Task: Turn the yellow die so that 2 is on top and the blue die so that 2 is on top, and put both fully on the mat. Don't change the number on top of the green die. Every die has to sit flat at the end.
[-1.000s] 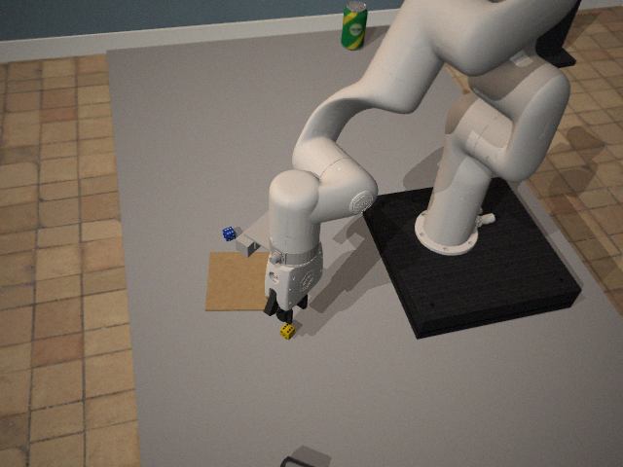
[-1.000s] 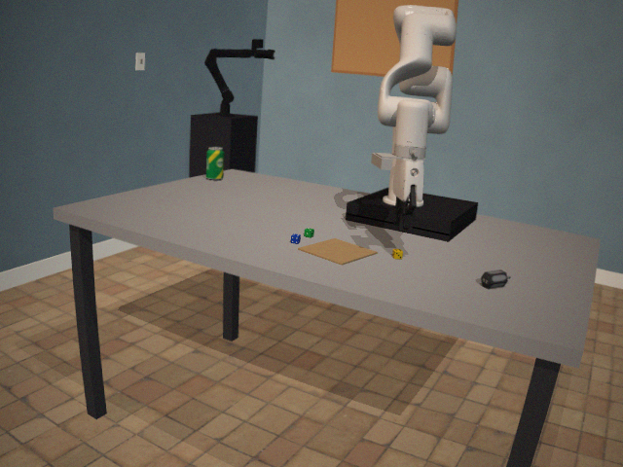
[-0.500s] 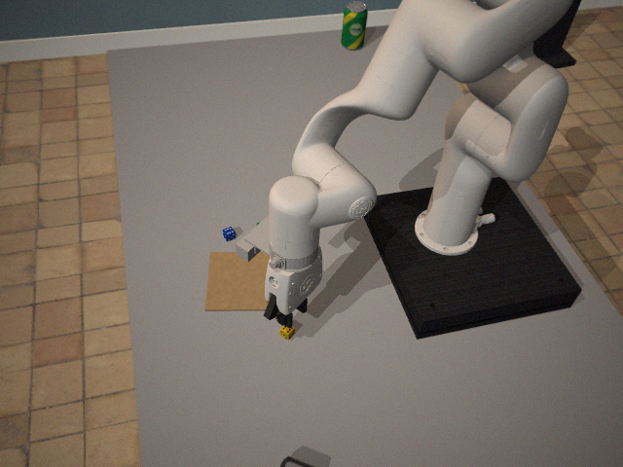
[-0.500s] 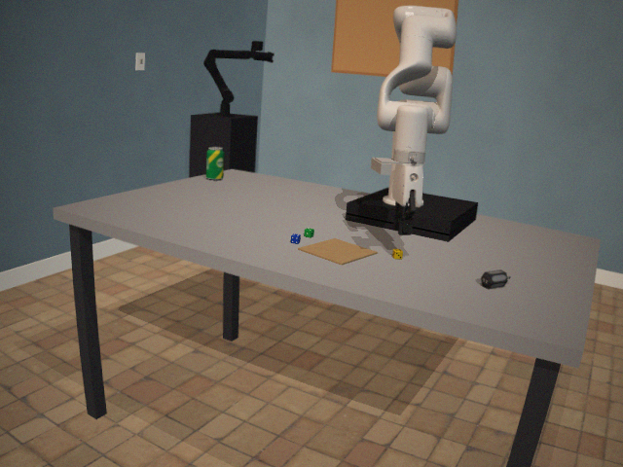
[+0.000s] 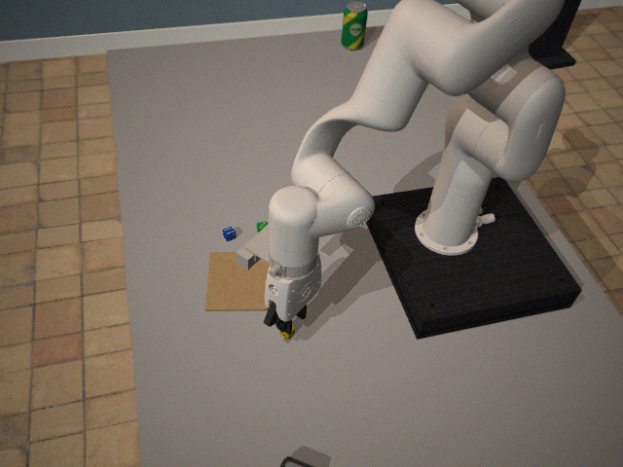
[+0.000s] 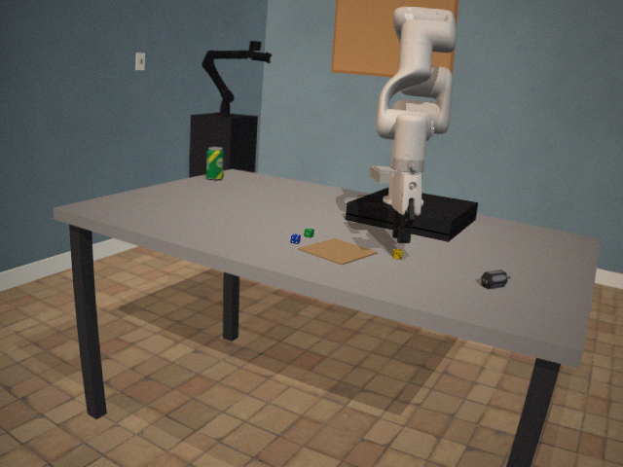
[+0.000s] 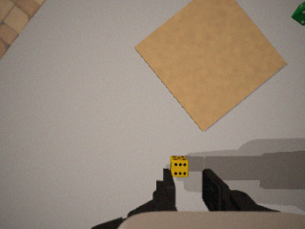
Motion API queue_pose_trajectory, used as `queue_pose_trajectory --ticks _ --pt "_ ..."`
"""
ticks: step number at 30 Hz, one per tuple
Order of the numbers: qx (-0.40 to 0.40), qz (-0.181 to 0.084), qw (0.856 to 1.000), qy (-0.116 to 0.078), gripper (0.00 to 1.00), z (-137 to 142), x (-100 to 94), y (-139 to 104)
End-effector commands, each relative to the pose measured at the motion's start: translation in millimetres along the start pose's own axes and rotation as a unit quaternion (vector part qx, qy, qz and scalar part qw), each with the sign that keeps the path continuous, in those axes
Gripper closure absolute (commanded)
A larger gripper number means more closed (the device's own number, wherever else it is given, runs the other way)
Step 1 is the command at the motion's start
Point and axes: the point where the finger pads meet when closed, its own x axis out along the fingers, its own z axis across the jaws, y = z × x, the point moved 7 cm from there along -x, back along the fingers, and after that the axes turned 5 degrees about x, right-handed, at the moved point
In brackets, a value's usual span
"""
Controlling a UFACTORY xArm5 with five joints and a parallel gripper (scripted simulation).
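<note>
The yellow die point(image 5: 286, 335) point(image 6: 397, 254) point(image 7: 179, 166) sits flat on the table off the mat, with six pips on top in the wrist view. My gripper point(image 5: 285, 327) point(image 6: 403, 237) point(image 7: 186, 183) is partly open and empty, just above the die, its fingers pointing down. The blue die point(image 5: 229, 233) point(image 6: 295, 238) lies on the table beyond the mat's far side; its top number is too small to read surely. The green die point(image 5: 261, 227) point(image 6: 309, 233) point(image 7: 299, 14) is near it, also off the mat. The tan mat point(image 5: 221, 286) point(image 6: 337, 251) point(image 7: 214, 57) is partly hidden by the arm in the top view.
The black base plate point(image 5: 502, 271) point(image 6: 462, 216) carries the arm. A green and yellow can point(image 5: 353, 30) point(image 6: 215, 164) stands at the table's far end. A dark faceted object point(image 6: 494, 278) lies at the opposite end, beyond the yellow die.
</note>
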Motion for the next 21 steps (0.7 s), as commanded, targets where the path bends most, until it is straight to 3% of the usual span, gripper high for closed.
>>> queue_pose_trajectory --ticks 1,21 --pt "0.0 0.0 1.0 0.002 0.64 -1.3 4.8 0.5" --pt "0.0 0.0 1.0 0.002 0.64 -1.2 18.0 0.9"
